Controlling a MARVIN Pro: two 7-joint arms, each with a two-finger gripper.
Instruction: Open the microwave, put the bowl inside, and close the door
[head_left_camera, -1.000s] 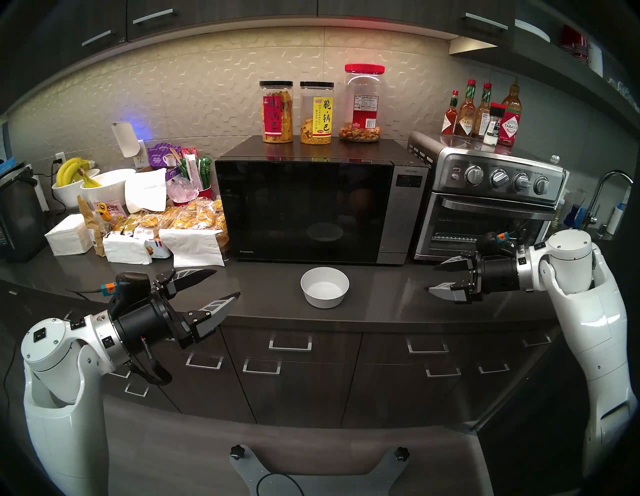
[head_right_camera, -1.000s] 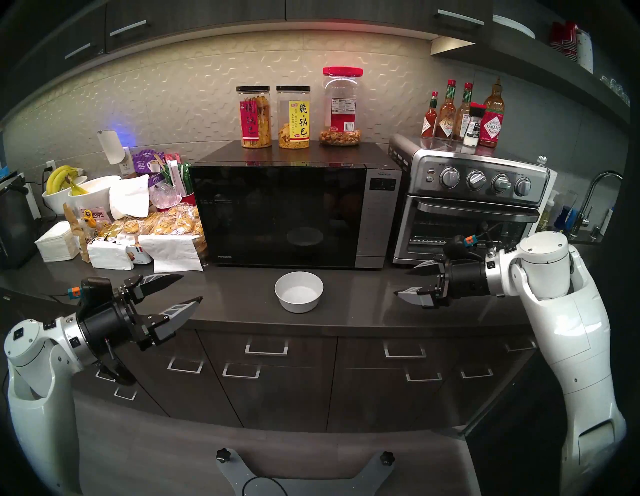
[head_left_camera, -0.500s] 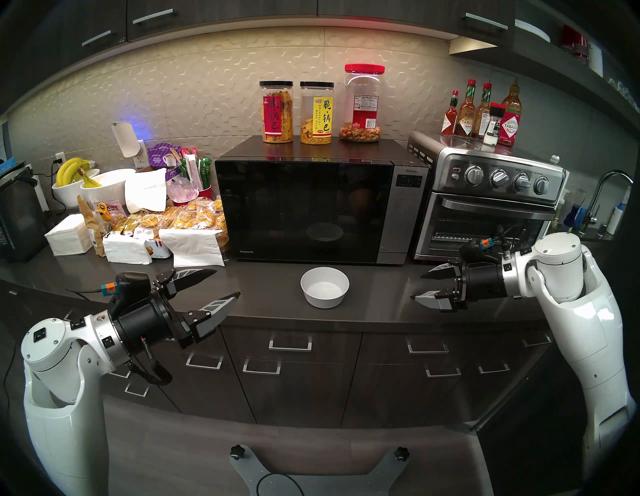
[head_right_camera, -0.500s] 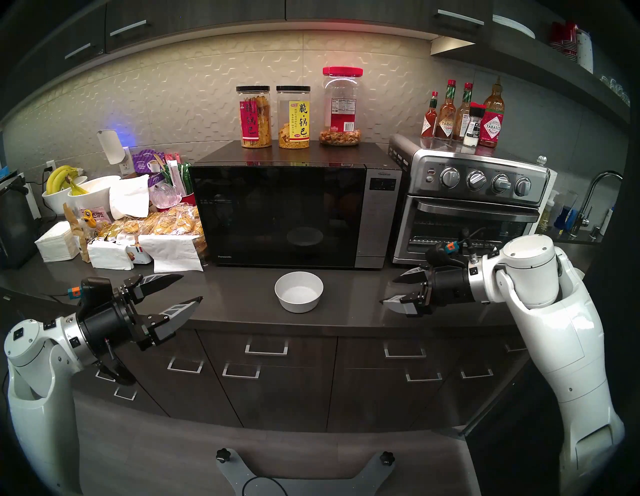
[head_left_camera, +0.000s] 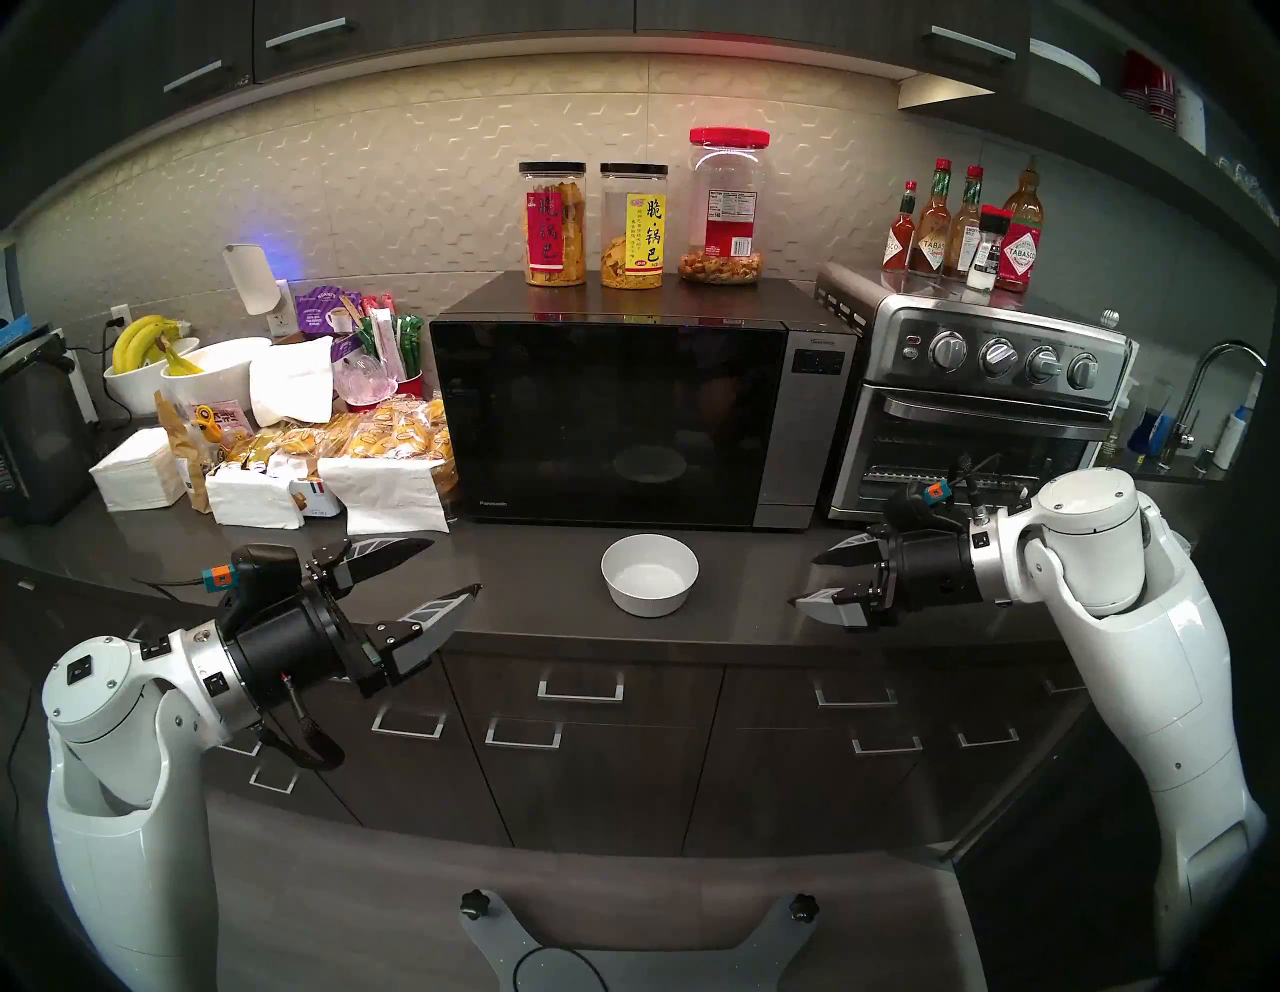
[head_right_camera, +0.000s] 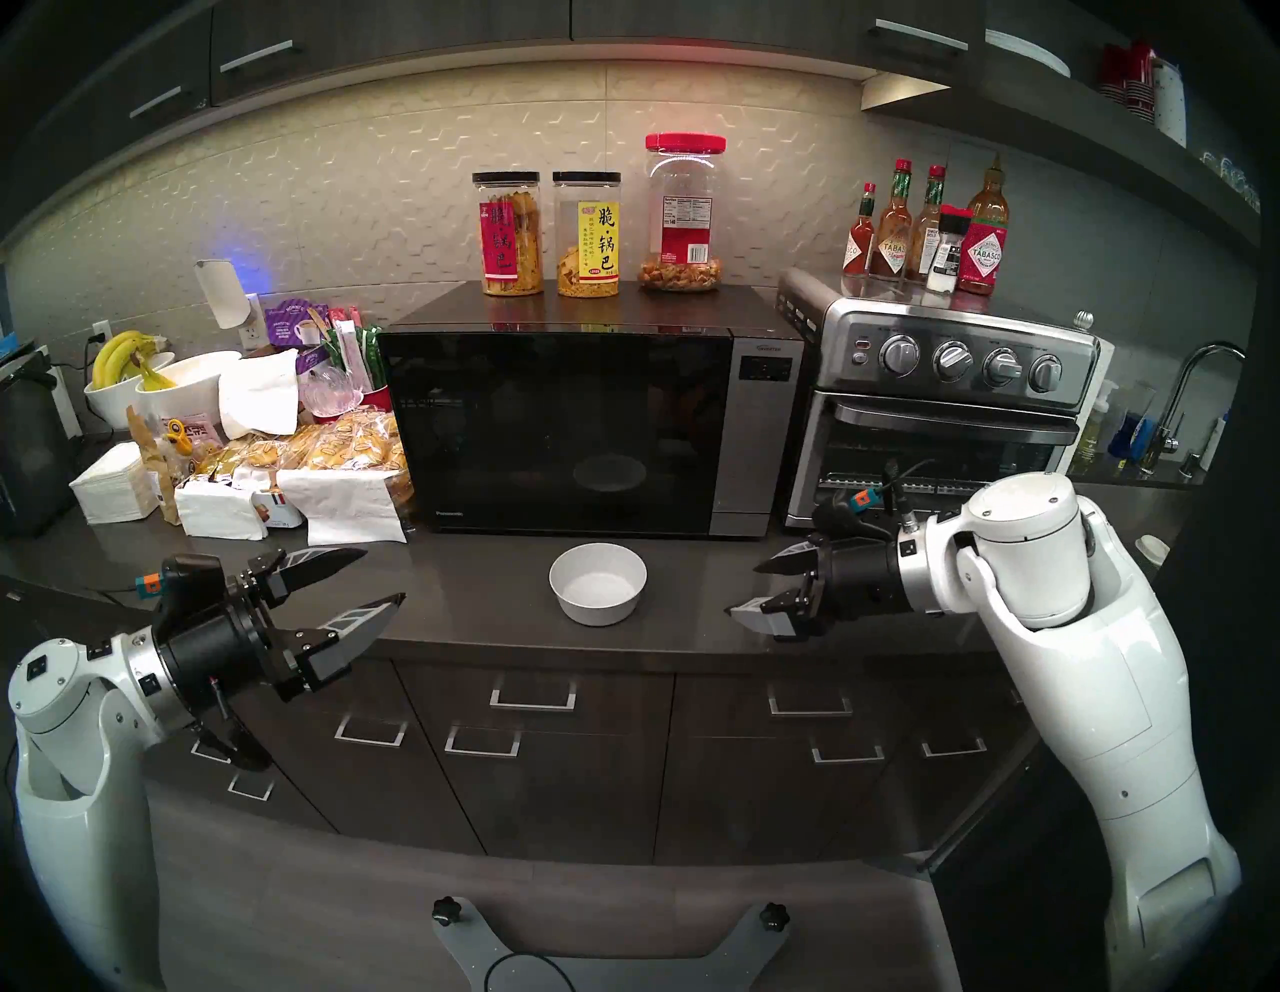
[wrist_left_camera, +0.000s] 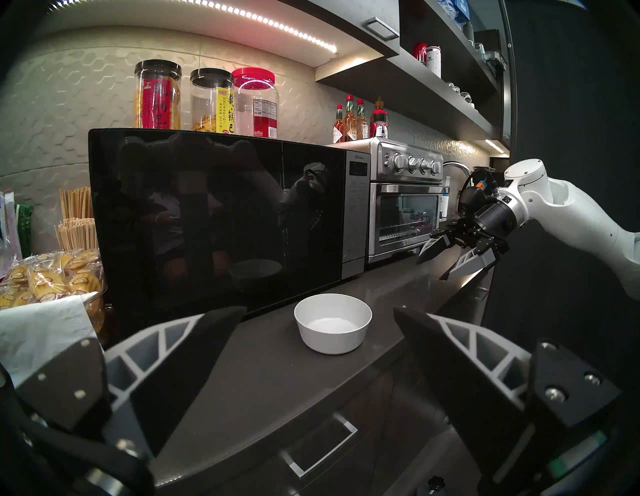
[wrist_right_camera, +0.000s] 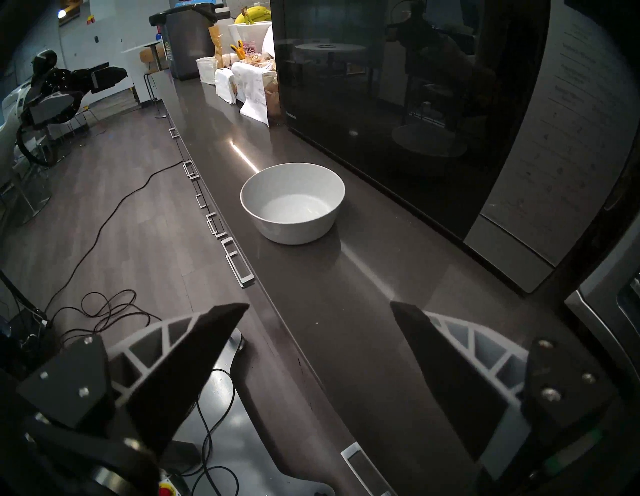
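White bowl (head_left_camera: 650, 573) sat on worktop (head_left_camera: 526, 596) before shut microwave (head_left_camera: 623, 422); right hand (head_left_camera: 807, 578) wide, empty; door-opening came next

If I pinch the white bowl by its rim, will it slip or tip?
The bowl looks glossy, so it may slip between hard jaws. It is empty and rigid, probably light. Its low, wide shape on the counter should resist tipping.

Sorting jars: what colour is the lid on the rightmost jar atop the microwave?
Red lid; clearest in the head view.
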